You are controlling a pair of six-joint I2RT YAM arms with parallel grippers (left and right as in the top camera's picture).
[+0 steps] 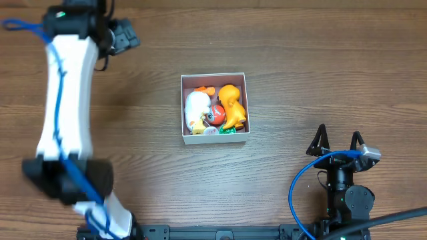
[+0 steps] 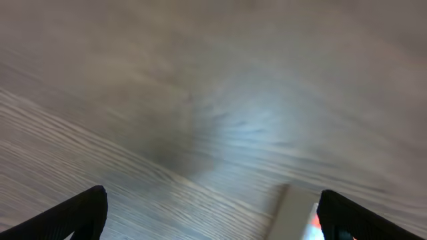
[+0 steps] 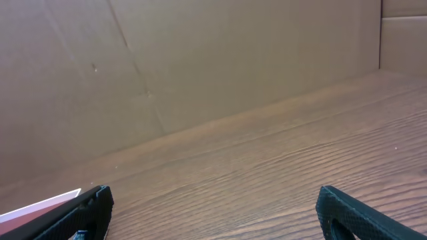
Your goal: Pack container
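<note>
Overhead, the container sits near the middle of the tabletop, its white walls square to the picture's edges. Being square, it has no long axis to line up with. Inside it lie a white toy, an orange duck and a small red ball between them, packed close together. No loose toy shows on the wood around it.

Taking twelve o'clock as the picture's top, the left tool hangs at the far left corner. The container lies at about four o'clock from it, well apart. The right tool stands near the front right with its fingers pointing to twelve. From there the container is at about ten o'clock, also well apart. The two gaps look much alike, the left one perhaps a little shorter.

Both tools have their fingers spread wide with nothing between them. The left wrist view is blurred, but a pale wall and a flash of red sit at its lower right, which I take for a corner of the container. The right wrist view shows a brown cardboard wall above bare wood, with a pale pinkish edge at its lower left that may be the same box.

Any coming reach would have to come in diagonally toward the centre, whichever arm makes it.
</note>
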